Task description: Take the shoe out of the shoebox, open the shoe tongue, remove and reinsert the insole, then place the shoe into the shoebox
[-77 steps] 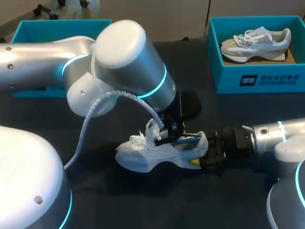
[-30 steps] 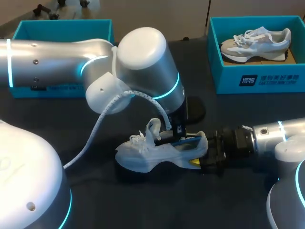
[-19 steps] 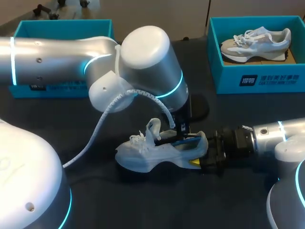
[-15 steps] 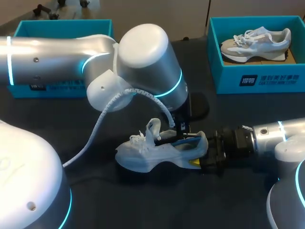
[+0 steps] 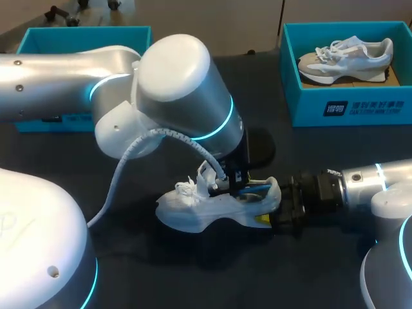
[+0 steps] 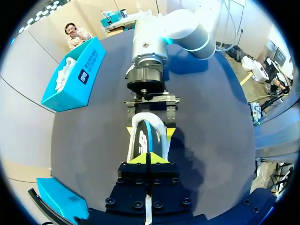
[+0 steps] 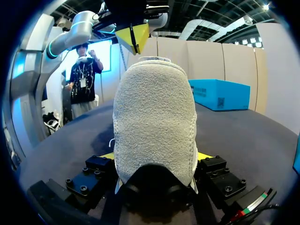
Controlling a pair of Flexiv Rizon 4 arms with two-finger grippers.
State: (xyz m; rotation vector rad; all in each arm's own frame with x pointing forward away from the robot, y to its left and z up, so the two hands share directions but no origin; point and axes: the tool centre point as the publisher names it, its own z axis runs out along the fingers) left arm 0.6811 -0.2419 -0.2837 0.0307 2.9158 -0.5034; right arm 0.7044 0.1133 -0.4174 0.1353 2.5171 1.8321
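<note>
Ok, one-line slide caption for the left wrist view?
Left jaws closed above the insole of the shoe, its heel clamped by the right arm's jaws, on the dark table.

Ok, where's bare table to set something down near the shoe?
Bare table on the robot's side of the shoe, and between the left shoebox and right shoebox. Crowded at the shoe itself, where left fingers and right fingers meet.
</note>
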